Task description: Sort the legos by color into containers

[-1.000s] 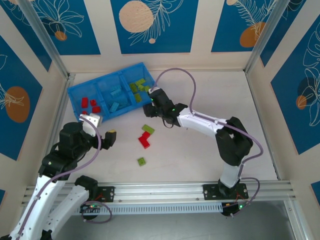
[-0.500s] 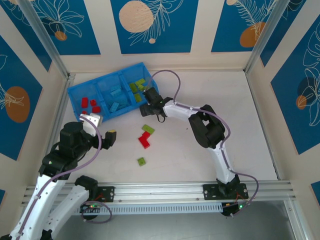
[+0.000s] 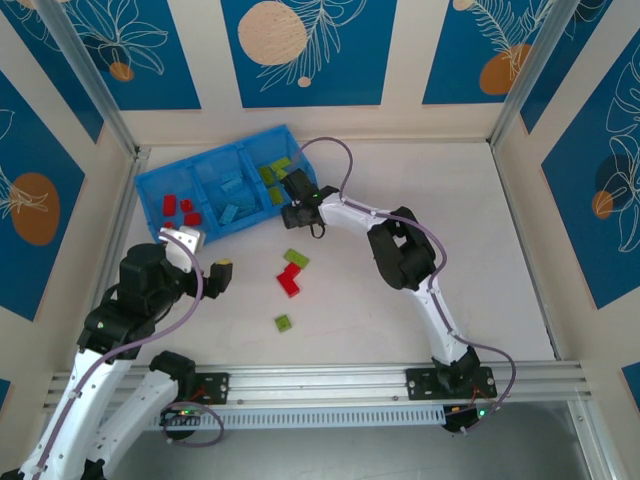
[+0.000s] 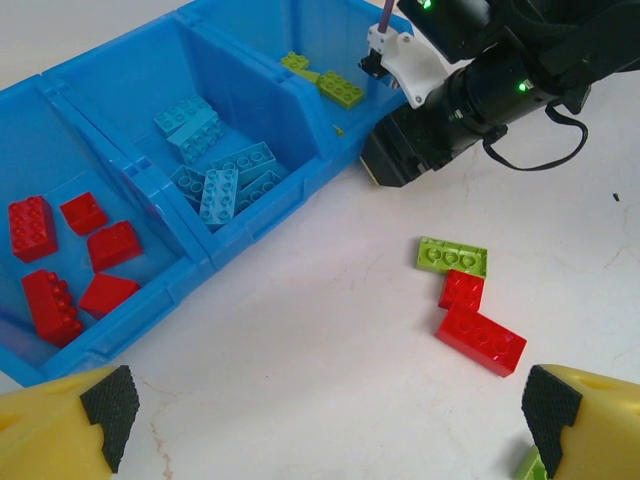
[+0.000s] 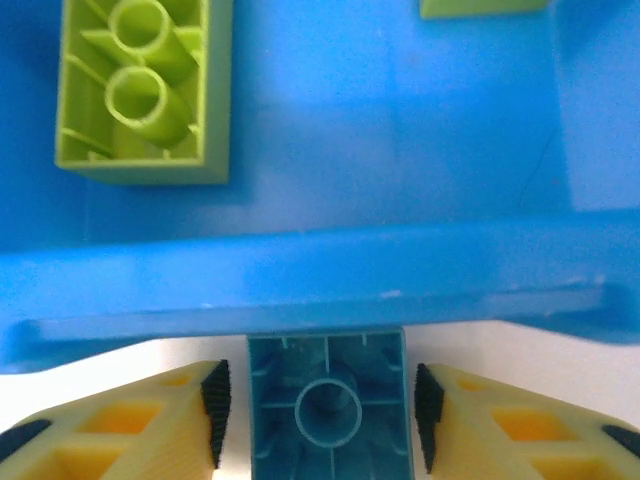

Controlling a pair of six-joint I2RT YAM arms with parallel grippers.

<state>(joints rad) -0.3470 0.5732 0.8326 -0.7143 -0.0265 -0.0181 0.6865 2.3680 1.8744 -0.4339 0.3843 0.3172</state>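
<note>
- Reaching to the near wall of the blue bin (image 3: 146, 192), the right pincer (image 5: 318, 395) has a light blue brick (image 5: 327, 428) between its pads (image 5: 216, 405). The brick's hollow underside faces the wrist camera.
- The pads stand just beside the brick's two flanks. I cannot tell whether they already press on it or a sliver of gap is left.
- Directly beyond that wall is the yellow-green compartment (image 5: 400, 120), with a yellow-green brick (image 5: 145, 90) lying in it, so this is the wrong place to let go.
- To do the step well, confirm a firm, square bite first. Then lift until the brick clears the rim and shift along the bin to the middle compartment (image 4: 215, 170), where the other light blue bricks lie.
- Cross the thin divider with height to spare and release low over the floor, so the brick cannot bounce into a neighbouring section.
- The red compartment (image 4: 60, 250) sits at the far end from the right pincer.
- The left pincer (image 4: 328, 408) hangs wide apart and empty above the tabletop (image 3: 350, 320), near the bin's red end.
- Loose pieces wait on the tabletop: a green brick (image 4: 453, 257) touching two red bricks (image 4: 480, 338), and another green one (image 3: 283, 322) nearer the bases.
</note>
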